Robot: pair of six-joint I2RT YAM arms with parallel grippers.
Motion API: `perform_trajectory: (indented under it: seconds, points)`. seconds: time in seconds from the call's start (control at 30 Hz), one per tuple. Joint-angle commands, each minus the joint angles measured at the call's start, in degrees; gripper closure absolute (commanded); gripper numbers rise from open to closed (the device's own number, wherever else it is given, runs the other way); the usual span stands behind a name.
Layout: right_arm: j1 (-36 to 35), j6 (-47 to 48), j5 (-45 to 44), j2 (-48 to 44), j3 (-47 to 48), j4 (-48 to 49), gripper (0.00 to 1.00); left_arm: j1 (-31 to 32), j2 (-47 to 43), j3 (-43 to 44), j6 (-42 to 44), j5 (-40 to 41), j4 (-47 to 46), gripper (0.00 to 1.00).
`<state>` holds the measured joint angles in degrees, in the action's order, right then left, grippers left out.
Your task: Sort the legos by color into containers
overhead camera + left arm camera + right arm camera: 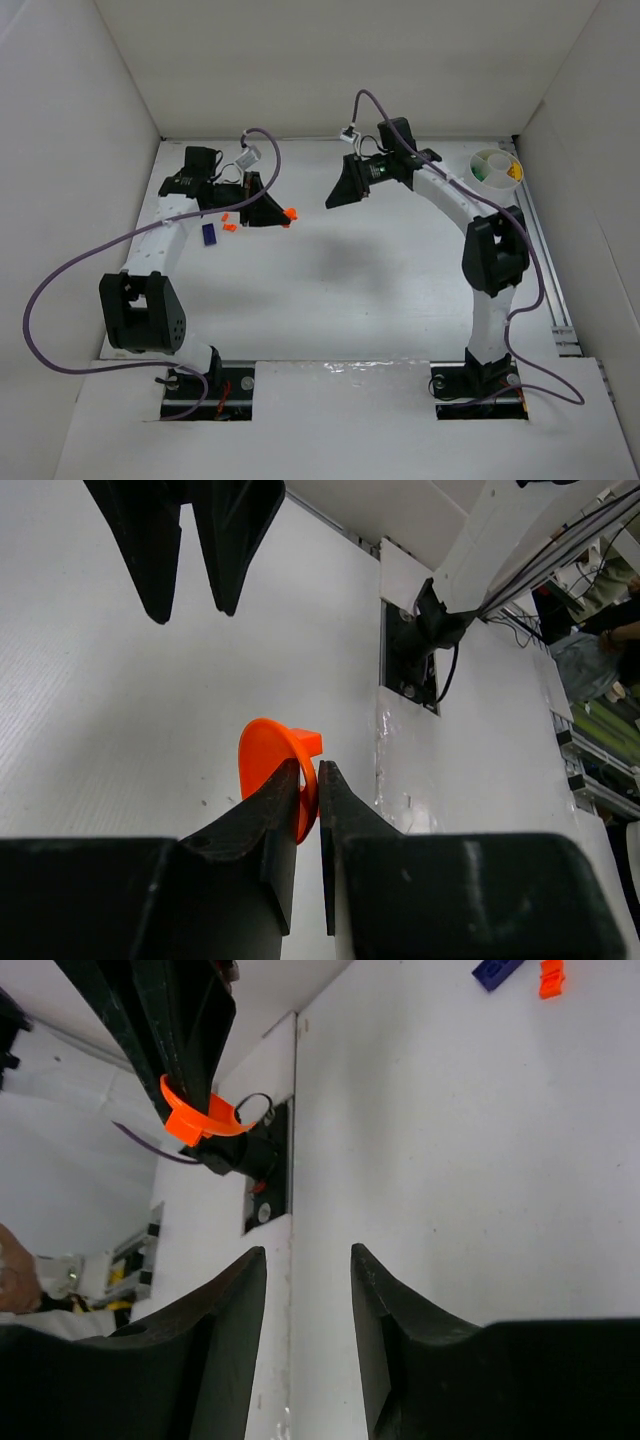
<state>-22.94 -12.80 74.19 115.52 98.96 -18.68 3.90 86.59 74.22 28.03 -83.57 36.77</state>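
Observation:
My left gripper is shut on an orange lego, a round piece with a small stub, and holds it above the table. The left wrist view shows the gripper pinching the lego's rim. My right gripper is open and empty, facing the left one at close range; its wrist view shows the held orange lego. A dark blue lego and two small orange legos lie under the left arm. The white divided cup stands at the far right, with green and yellow pieces inside.
White walls enclose the table on the left, back and right. A metal rail runs along the right edge. Purple cables loop off both arms. The right gripper's fingers hang at the top of the left wrist view.

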Motion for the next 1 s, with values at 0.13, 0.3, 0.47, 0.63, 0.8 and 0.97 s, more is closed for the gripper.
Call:
perform_trajectory:
  seconds: [0.13, 0.3, 0.47, 0.63, 0.8, 0.97]
  points:
    - [-5.09, 44.24, -4.76, -6.44, 4.93, -31.85, 0.55, 2.87, -1.33, 0.05, -4.83, -14.52, -4.08, 0.99]
    - [-5.10, 53.02, -4.14, -7.07, 4.93, -35.19, 0.50, 4.97, -1.33, -1.09, -5.96, -14.52, -6.27, 0.99]
    - [-7.02, 57.35, -3.09, -7.07, 6.86, -37.57, 0.45, 6.99, -2.47, -3.02, -7.29, -14.52, -7.51, 0.99]
    - [-8.61, 57.89, -4.23, -7.60, 6.86, -36.17, 0.33, 8.05, -2.47, -3.55, -7.82, -14.52, -7.51, 0.99]
    - [-9.84, 55.52, -5.02, -7.60, 7.57, -33.36, 0.32, 8.67, -3.00, -4.17, -8.34, -14.52, -8.03, 0.99]
    - [-10.90, 53.85, -5.55, -7.60, 8.80, -31.95, 0.35, 9.19, -3.00, -4.69, -8.34, -14.52, -8.03, 1.00]
